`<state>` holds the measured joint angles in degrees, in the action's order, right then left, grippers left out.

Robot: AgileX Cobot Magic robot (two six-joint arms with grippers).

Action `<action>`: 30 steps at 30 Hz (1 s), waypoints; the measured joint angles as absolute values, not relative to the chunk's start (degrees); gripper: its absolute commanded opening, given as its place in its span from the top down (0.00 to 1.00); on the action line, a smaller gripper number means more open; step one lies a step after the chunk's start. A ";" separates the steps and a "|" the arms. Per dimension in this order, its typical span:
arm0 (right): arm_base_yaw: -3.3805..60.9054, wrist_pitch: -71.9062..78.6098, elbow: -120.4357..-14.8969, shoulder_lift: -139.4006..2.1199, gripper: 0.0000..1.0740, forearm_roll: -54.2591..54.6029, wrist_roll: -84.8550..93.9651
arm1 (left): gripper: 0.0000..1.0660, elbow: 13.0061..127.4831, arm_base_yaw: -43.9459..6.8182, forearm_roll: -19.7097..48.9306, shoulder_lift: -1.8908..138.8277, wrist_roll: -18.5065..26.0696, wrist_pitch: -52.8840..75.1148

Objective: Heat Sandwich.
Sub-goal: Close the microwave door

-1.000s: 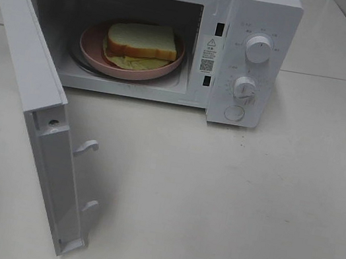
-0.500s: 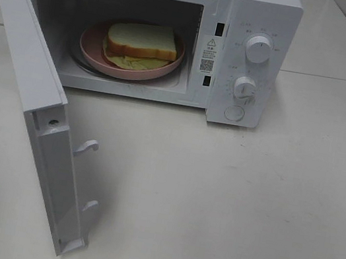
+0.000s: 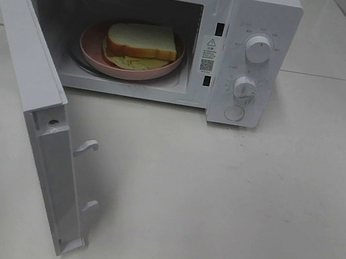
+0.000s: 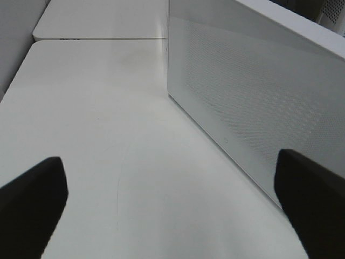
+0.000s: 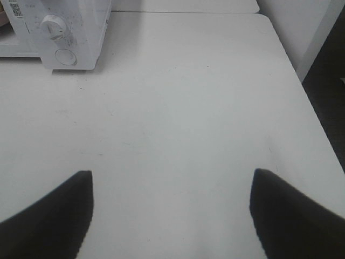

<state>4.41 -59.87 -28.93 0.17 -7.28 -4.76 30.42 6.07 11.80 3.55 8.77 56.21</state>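
Note:
The sandwich (image 3: pixel 141 42), a slice of white bread over a pale-yellow and green layer, lies on the round pink plate (image 3: pixel 92 43) inside the white microwave (image 3: pixel 261 11). The microwave's door (image 3: pixel 37 99) is swung wide open toward the front left. Neither arm shows in the exterior high view. In the left wrist view my left gripper (image 4: pixel 172 210) is open above the bare tabletop, close to the door's perforated outer face (image 4: pixel 259 102). My right gripper (image 5: pixel 172 186) is open and empty over the table, well back from the microwave's control panel (image 5: pixel 64 32).
Two dials (image 3: pixel 259 49) and a round button (image 3: pixel 234 113) sit on the microwave's right panel. Two latch hooks (image 3: pixel 87 146) stick out from the door's inner edge. The white table (image 3: pixel 247 203) ends at an edge (image 5: pixel 294 75) to the right of the right gripper.

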 measured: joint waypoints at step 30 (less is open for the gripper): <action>4.41 -59.87 -28.93 0.17 0.29 -7.28 -4.76 | 1.00 21.03 6.07 13.06 32.95 14.32 9.00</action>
<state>4.41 -59.87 -28.93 0.17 -7.28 -4.76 21.03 6.07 13.06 32.95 14.32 9.00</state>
